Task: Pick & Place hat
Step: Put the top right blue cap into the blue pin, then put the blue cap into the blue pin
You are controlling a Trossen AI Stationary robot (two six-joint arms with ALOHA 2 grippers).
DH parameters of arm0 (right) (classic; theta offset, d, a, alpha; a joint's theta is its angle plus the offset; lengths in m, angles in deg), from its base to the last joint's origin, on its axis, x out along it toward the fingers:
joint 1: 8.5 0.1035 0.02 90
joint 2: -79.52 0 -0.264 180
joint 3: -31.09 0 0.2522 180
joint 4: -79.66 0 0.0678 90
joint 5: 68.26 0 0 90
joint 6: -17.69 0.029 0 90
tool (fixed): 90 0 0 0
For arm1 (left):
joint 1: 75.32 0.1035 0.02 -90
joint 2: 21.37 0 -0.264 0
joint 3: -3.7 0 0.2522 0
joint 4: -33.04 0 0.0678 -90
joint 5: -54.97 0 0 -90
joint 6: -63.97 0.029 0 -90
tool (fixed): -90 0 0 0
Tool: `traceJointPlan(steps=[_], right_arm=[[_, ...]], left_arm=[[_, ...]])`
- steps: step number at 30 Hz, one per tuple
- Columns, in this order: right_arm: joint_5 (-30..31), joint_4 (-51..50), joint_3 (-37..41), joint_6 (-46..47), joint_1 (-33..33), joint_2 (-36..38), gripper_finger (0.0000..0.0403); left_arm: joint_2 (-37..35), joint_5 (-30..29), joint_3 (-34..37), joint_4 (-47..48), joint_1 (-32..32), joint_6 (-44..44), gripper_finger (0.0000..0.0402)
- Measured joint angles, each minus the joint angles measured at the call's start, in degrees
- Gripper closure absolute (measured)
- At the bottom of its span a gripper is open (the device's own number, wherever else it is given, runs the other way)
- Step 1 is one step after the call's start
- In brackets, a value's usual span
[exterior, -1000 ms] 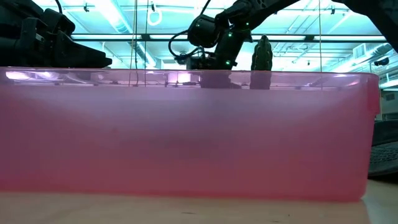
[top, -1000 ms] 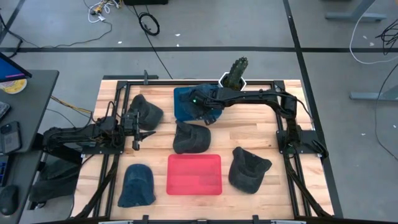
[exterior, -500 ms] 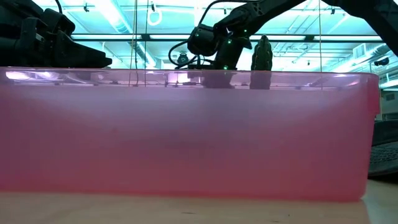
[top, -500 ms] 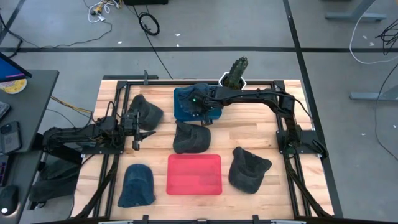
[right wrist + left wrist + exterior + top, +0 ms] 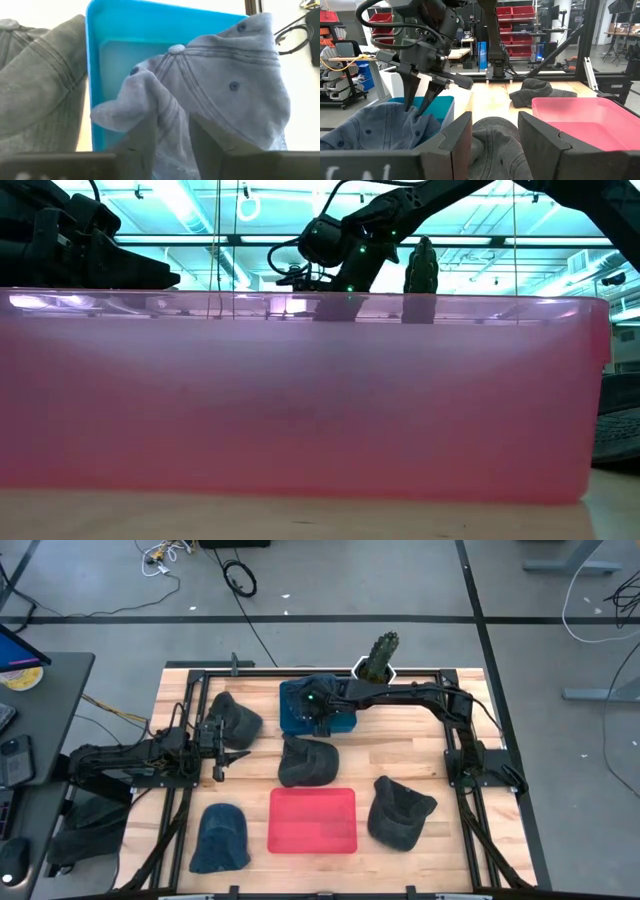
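A blue-grey denim hat (image 5: 220, 75) lies crumpled in the blue bin (image 5: 115, 30) at the table's far middle (image 5: 290, 705), partly draped over its rim. My right gripper (image 5: 174, 137) is directly over it, fingers pointing down and open, with a raised fold of the hat between them; the left wrist view shows the same gripper (image 5: 417, 107) from the side. My left gripper (image 5: 495, 142) waits open at the table's left (image 5: 222, 755), level, facing a dark grey hat (image 5: 305, 762) that it does not touch. My right gripper comes at the hat from above, pointing down. A raised fold near the crown (image 5: 150, 100) stands between its open fingers (image 5: 145, 135). I cannot tell whether the fingers touch the cloth. The hat rests in the bin.
More hats lie on the table: dark grey at far left (image 5: 236, 718), dark at near right (image 5: 400, 810), blue at near left (image 5: 220, 837). A red bin (image 5: 312, 820) stands at the near middle. A green cactus-like figure (image 5: 380, 655) stands at the far edge.
My right gripper has sunk a little toward the blue bin and shifted slightly toward the table's left. The hat stays in the bin.
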Motion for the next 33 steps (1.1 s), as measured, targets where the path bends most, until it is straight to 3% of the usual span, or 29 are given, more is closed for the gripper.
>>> traceJointPlan(steps=[6,11,21,29,33], right_arm=[[0.3,-3.6,0.0,0.8,-0.2,0.4,0.0222],[0.5,-2.2,-0.1,3.2,-0.1,2.7,0.0204],[0.1,1.1,0.0,15.0,-0.2,3.2,0.0202],[-0.3,1.1,0.0,12.7,0.0,7.4,0.0204],[-6.4,2.7,0.0,10.9,1.7,11.4,0.0204]], left_arm=[[0.0,0.0,0.0,0.0,0.0,0.0,0.0236],[0.0,0.0,0.0,0.0,0.0,0.0,0.0236],[0.0,0.0,0.0,0.0,0.0,0.0,0.0236],[0.0,0.0,0.0,0.0,0.0,0.0,0.0236],[0.0,0.0,0.0,0.0,0.0,0.0,0.0236]])
